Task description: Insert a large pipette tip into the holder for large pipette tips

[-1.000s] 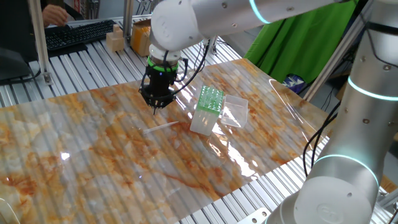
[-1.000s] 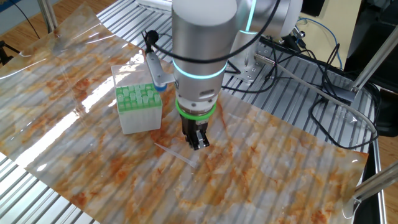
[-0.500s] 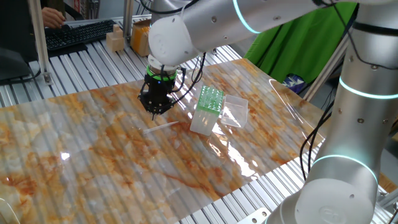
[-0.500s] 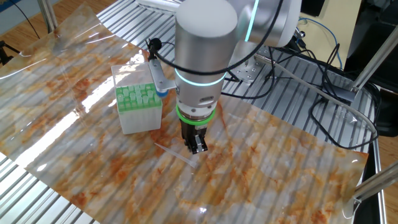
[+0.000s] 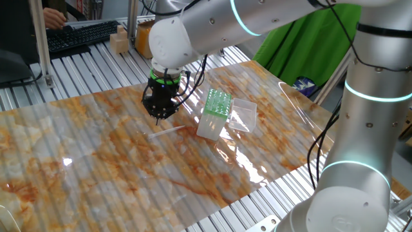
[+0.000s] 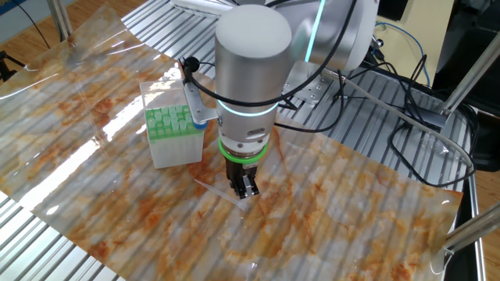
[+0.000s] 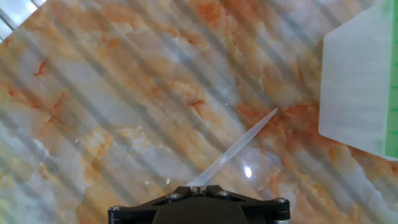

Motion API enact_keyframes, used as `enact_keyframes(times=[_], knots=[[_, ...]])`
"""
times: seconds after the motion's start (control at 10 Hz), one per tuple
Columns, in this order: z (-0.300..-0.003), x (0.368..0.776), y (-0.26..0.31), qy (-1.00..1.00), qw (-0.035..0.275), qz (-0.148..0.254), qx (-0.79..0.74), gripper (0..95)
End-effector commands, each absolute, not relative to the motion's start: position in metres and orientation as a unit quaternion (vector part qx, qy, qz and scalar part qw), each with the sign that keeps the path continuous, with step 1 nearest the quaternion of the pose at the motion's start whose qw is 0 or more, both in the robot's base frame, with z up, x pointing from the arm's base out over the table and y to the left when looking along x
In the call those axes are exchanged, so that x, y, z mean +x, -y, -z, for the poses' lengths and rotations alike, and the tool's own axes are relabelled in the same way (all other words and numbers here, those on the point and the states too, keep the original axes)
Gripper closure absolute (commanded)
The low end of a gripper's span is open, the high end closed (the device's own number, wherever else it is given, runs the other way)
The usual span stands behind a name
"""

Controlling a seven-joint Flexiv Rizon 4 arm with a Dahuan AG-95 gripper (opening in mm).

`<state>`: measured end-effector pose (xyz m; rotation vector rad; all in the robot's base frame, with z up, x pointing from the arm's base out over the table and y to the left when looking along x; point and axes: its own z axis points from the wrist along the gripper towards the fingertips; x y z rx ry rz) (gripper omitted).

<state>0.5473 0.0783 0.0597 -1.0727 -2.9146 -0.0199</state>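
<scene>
The large pipette tip [image 7: 239, 146] lies flat on the marbled table [image 5: 116, 167], not yet picked up. In the hand view its long axis runs on a diagonal: the wide end sits right at the hand [image 7: 198, 186], at the bottom middle of the picture, and the pointed end reaches up and to the right toward the holder for large pipette tips [image 7: 364, 81]. The point stops short of the holder's white wall, near it but apart. So the tip lies directly under and just ahead of the hand, with the holder beyond it along the same line.

The hand [image 6: 244, 187] points straight down, low over the table, and its fingers are together with nothing between them. They do not touch the tip's wide end. In my judgement they must part before they can straddle the tip across its width
</scene>
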Motion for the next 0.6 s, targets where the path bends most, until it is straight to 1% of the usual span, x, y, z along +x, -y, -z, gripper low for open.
enact_keyframes(times=[0.1,0.6], knots=[[-0.0599,0.5478,-0.0796,0.938,0.022,0.01,-0.344,95.0],[-0.0595,0.5473,-0.0794,0.939,0.021,0.008,-0.343,95.0]])
